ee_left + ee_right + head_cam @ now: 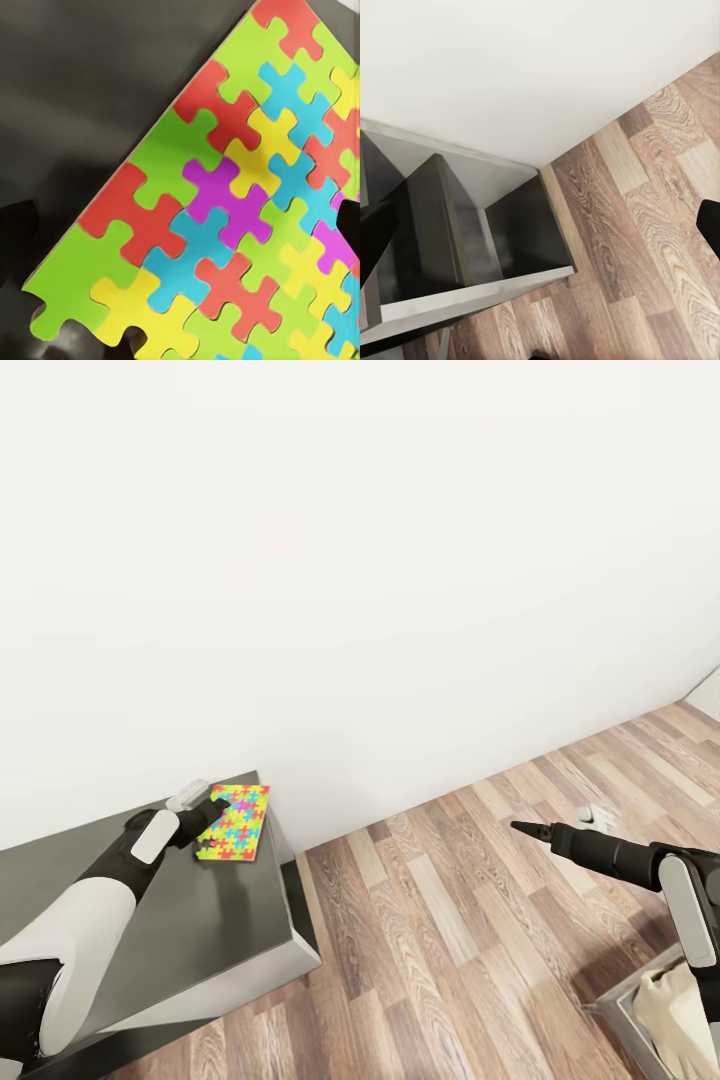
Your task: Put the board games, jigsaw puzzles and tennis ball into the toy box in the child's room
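Observation:
A jigsaw puzzle (240, 822) of yellow, green, blue and red pieces lies flat on the table (200, 930), at its far right corner by the wall. My left gripper (208, 818) sits low over the puzzle's left edge. In the left wrist view the puzzle (225, 217) is very close, with the dark fingertips (16, 229) spread wide to either side, so the gripper is open. My right gripper (522, 827) hangs over the floor, far from the table, open and empty. The toy box, tennis ball, board games and bed are out of view.
A plain white wall (360, 560) runs behind the table. Wood-plank floor (450, 920) spreads to the right. A grey container (640, 1005) holding something beige stands at the bottom right. A small white object (600, 817) lies on the floor. The table's side (457, 247) has open compartments.

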